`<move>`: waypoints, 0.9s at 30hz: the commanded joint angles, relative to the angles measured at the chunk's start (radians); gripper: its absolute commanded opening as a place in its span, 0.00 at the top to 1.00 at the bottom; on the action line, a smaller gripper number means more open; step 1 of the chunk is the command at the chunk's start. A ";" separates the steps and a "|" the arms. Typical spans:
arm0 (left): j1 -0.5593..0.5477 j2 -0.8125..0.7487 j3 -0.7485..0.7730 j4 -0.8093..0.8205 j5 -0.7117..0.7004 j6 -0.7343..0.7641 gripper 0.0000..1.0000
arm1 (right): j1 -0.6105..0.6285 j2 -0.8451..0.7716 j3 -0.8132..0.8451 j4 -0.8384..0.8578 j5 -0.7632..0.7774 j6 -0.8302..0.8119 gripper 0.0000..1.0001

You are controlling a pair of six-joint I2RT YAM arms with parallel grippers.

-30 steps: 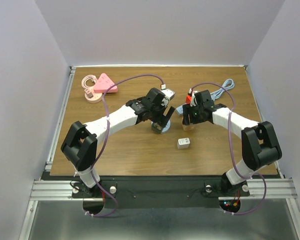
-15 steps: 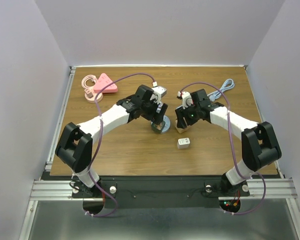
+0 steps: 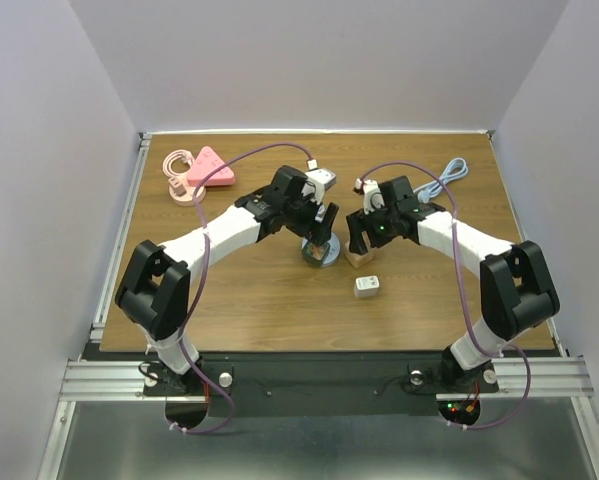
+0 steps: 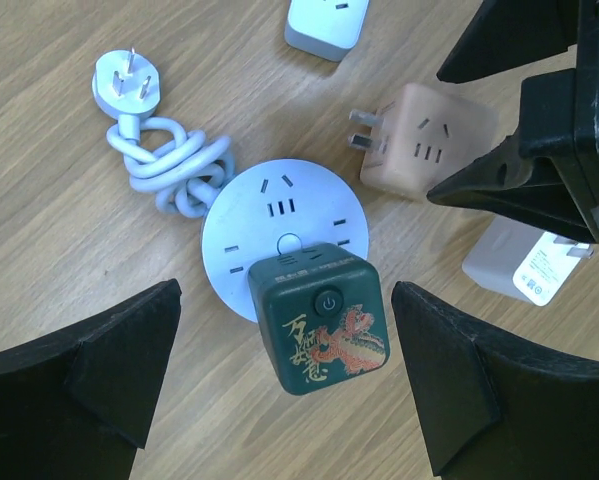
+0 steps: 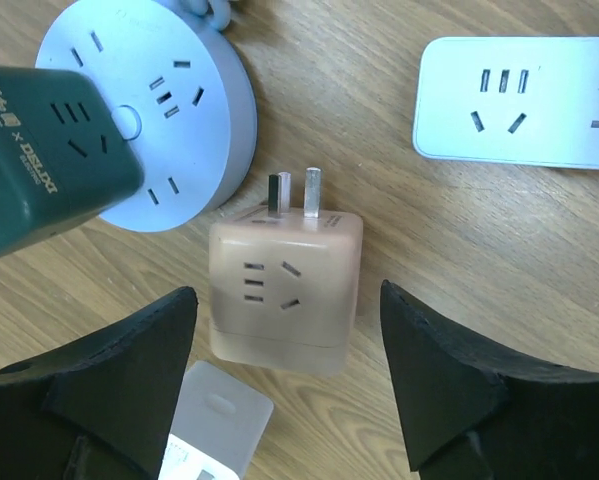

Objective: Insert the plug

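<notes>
1. Pink power strip: far-left corner, unmoved.
2. Left gripper: fingers wide apart, holding nothing. It sits above the round socket and has drawn back toward the far edge since a second ago.
3. Green cube: seated on the round socket, mid-desk, with a white cord coiled beside it.
4. Beige plug cube: lying mid-desk just right of the round socket, shifted left since a second ago. Its prongs are level with the desk and aimed between the socket and a white strip. The long axis follows them.
5. Right gripper: fingers spread, flanking the cube with a gap on each side. It has moved left.
6. White adapter: nearer the front edge, unmoved.
</notes>
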 commanded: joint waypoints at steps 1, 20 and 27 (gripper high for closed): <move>0.010 0.009 0.066 0.031 0.040 0.011 0.01 | 0.007 -0.059 -0.026 0.069 0.044 0.071 0.19; -0.061 0.173 0.184 0.063 0.210 0.109 0.01 | 0.009 -0.358 -0.164 0.077 0.417 0.347 0.00; -0.140 0.249 0.230 0.052 0.185 0.112 0.01 | -0.008 -0.440 -0.199 0.077 0.642 0.435 0.00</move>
